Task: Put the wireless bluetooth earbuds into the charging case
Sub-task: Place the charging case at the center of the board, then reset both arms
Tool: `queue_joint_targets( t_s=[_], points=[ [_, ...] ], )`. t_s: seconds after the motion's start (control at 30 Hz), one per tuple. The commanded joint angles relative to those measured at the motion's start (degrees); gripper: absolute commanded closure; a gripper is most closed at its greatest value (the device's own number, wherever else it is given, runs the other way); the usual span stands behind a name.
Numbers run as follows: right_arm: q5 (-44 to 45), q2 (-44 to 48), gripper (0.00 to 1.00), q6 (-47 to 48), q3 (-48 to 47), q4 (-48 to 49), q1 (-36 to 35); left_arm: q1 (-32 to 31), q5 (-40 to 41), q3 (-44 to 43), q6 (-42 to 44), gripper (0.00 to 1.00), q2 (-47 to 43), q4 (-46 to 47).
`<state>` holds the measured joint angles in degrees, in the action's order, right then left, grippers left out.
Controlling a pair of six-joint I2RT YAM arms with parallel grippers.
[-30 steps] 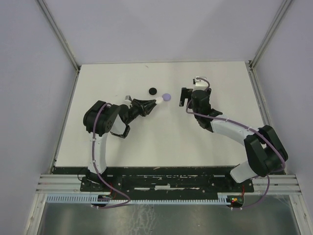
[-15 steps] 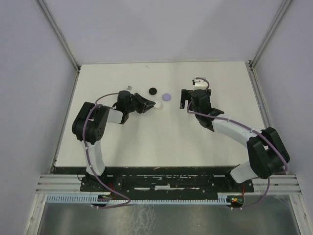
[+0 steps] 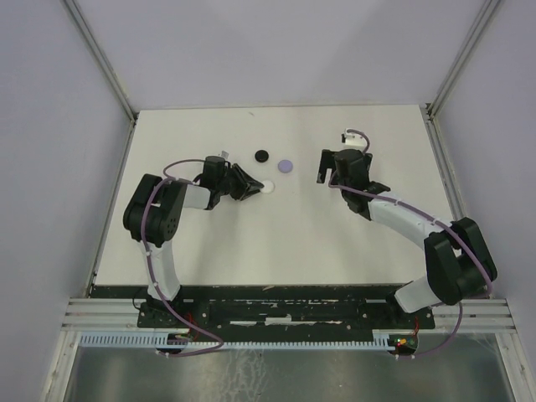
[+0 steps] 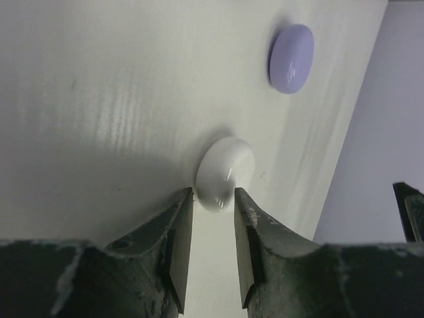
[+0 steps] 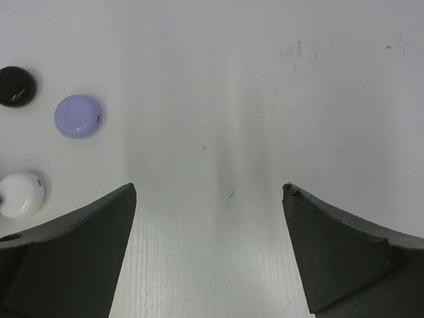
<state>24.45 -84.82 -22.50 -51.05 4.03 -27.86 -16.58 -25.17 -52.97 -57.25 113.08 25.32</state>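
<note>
White tabletop stretches before right pincer (gaping, empty); left pincer, barely parted, grips nothing at white disc

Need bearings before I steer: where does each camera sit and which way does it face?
Top external: above, behind the bases, looking down on the table; both arms show.
Left wrist: low, facing along the left gripper at the white disc, lilac disc beyond.
Right wrist: looking down past the open right gripper onto table.
Shared: both wrist views show the white and lilac discs.
</note>
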Motion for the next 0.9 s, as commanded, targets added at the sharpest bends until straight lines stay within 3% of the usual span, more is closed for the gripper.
queue_joint_targets(
  t_s=[0.0,0.17,0.4,0.53,0.6,0.7,0.87],
  points=[
    [-0.8,1.4,0.01,-3.6,-1.6,-1.2,4.3,0.4,2.8,-1.2,6.2,0.6,-1.7,-4.9],
    [-2.1,1.7,0.0,-4.0,-1.4,-2.0,6.5,1.4,5.2,-0.5,7.6,0.57,-3.1,-6.5],
    [-1.3,1.6,0.0,-7.1,-1.3,-4.6,11.6,6.6,15.6,5.5,9.6,0.56,-13.5,-9.4],
    [9.9,0.4,0.0,-15.9,-4.8,-12.8,14.6,12.2,27.7,14.0,9.1,0.55,-24.9,-8.1],
    [16.6,-1.8,0.0,-20.1,-9.7,-20.7,14.7,14.2,38.7,18.4,7.0,0.48,-32.1,-8.7],
    [23.3,-5.5,0.01,-24.9,-16.5,-30.9,14.8,14.7,52.9,22.5,5.0,0.28,-42.2,-12.1],
    [25.3,-8.3,0.0,-27.5,-19.8,-35.1,14.7,15.8,59.9,23.8,7.0,0.17,-49.7,-15.4]
  ],
)
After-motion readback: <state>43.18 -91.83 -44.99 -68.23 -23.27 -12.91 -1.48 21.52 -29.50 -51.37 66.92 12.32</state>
